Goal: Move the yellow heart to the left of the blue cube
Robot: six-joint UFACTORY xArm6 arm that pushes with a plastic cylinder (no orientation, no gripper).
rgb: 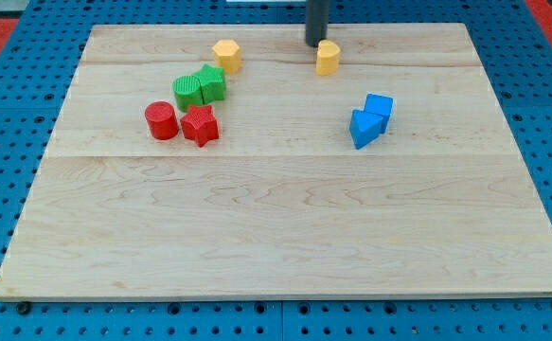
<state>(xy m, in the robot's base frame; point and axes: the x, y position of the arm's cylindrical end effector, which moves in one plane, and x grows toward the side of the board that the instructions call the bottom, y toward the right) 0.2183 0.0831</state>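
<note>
The yellow heart lies near the view's top, right of centre. The blue cube lies below and to the right of it, touching a second blue block of wedge-like shape at its lower left. My tip rests on the board just at the heart's upper left, touching or nearly touching it. The rod rises out of the view's top edge.
A yellow pentagon-like block lies at the top, left of the heart. A green round block and a green star touch each other. Below them are a red cylinder and a red star. The wooden board sits on blue pegboard.
</note>
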